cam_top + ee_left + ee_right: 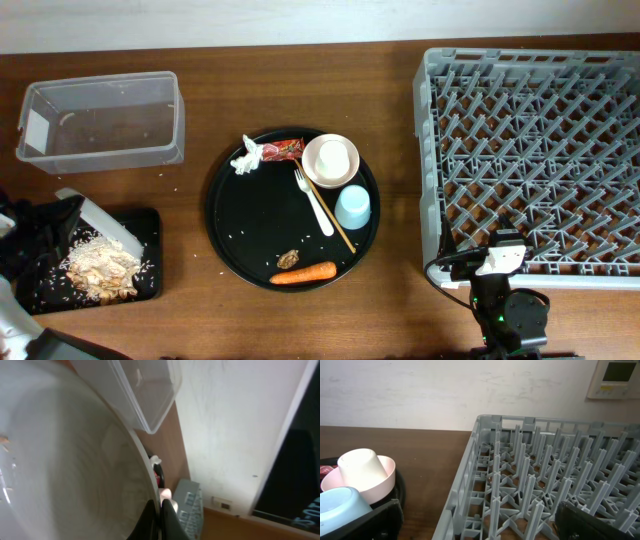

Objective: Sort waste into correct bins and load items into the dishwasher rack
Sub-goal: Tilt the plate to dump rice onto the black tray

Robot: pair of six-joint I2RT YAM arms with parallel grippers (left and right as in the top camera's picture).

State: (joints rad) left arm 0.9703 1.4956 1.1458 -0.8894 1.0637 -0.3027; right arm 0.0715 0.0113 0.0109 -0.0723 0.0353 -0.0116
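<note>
Left end effector (160,512) is clamping one plate (65,460); right end effector (480,527) is hanging released beside one rack (470,455), two cups (362,467), one bowl (384,482).

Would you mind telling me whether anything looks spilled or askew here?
Loose rice grains are scattered around the main heap in the shallow black tray, and a few white specks lie on the table left of the round black tray. The pale grey plate stands tilted over the shallow tray.
</note>
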